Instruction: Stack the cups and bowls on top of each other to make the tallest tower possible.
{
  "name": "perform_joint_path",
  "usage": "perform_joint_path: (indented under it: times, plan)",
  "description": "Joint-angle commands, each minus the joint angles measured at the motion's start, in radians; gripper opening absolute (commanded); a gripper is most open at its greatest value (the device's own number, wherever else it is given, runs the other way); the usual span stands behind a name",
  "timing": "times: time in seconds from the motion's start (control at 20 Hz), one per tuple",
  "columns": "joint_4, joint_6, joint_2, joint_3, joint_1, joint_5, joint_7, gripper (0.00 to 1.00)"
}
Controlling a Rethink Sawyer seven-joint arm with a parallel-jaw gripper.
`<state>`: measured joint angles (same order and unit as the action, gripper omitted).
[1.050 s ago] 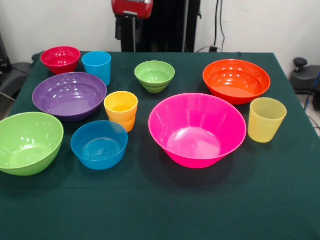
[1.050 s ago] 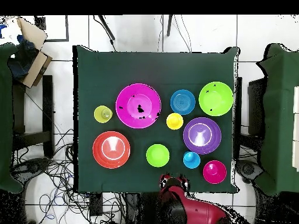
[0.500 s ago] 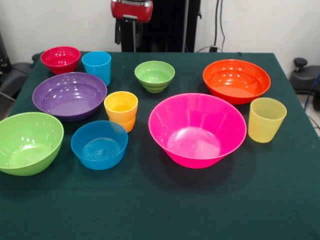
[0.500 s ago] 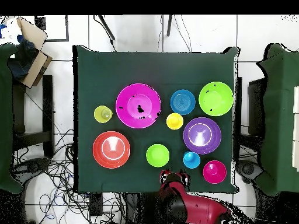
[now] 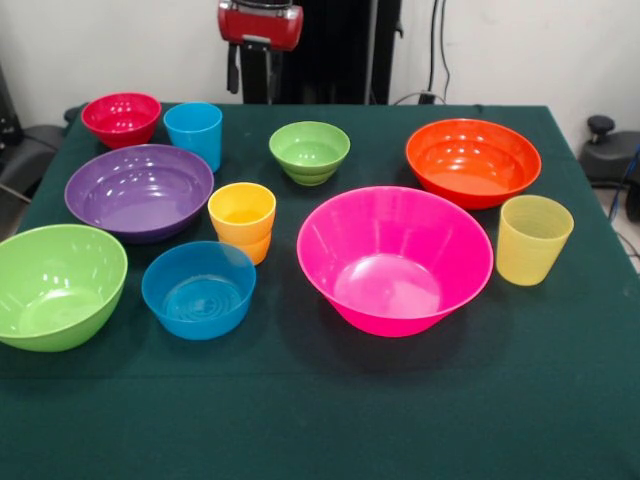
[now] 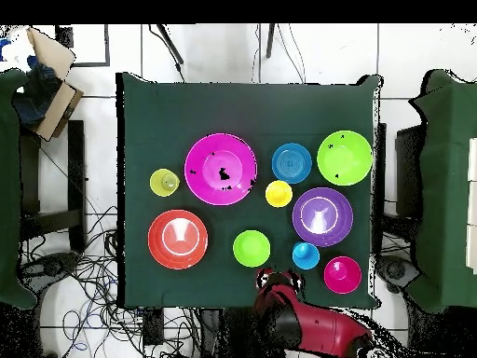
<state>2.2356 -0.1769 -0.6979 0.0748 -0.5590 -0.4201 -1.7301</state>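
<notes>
Front view. My gripper (image 5: 247, 75) hangs at the table's far edge, above the cloth, over nothing in particular; I judge it is parked clear so the whole layout stays reachable. It is wide open. No tower exists yet: every piece sits alone, mouth up, on the green table (image 5: 320, 420). The pink bowl (image 5: 395, 260) stands near the middle, the likely base as the widest piece. The orange bowl (image 5: 473, 161) lies behind it, the ribbed yellow cup (image 5: 533, 239) just beside its rim. The small green bowl (image 5: 309, 151), red bowl (image 5: 121, 118) and blue cup (image 5: 194, 132) hold the far row. The purple bowl (image 5: 139, 191), lime bowl (image 5: 55, 285), blue bowl (image 5: 198, 288) and orange-yellow cup (image 5: 242, 220) crowd one side, the cup between the purple and blue bowls. All containers appear empty.

Overhead view. My gripper (image 6: 279, 281) sits at the table edge, near the small green bowl (image 6: 252, 248) and blue cup (image 6: 306, 254), touching neither. The pink bowl (image 6: 221, 169) is apart from its neighbours.
</notes>
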Motion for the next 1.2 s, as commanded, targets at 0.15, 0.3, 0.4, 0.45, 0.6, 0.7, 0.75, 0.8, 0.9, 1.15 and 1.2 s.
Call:
perform_joint_path:
  times: [0.15,0.3,0.4,0.45,0.6,0.7,0.75,0.8,0.9,1.15,1.2]
  plan:
    - [-0.146,0.207,-0.022,-0.115,0.056,0.145,-0.144,1.00]
    - [-0.151,0.237,-0.056,-0.109,0.082,0.178,-0.145,1.00]
    - [-0.157,0.258,-0.088,-0.055,0.147,0.214,-0.159,1.00]
    - [-0.156,0.280,-0.100,-0.062,0.148,0.224,-0.158,1.00]
    - [-0.154,0.323,-0.123,-0.092,0.133,0.242,-0.144,1.00]
    - [-0.148,0.311,-0.116,-0.106,0.131,0.253,-0.150,1.00]
    - [-0.149,0.296,-0.102,-0.112,0.131,0.258,-0.154,1.00]
    - [-0.147,0.272,-0.085,-0.114,0.133,0.260,-0.160,1.00]
    - [-0.152,0.232,-0.049,-0.117,0.136,0.264,-0.171,1.00]
    - [-0.167,0.232,-0.037,-0.118,0.135,0.269,-0.151,1.00]
    - [-0.177,0.223,-0.025,-0.115,0.139,0.265,-0.147,1.00]
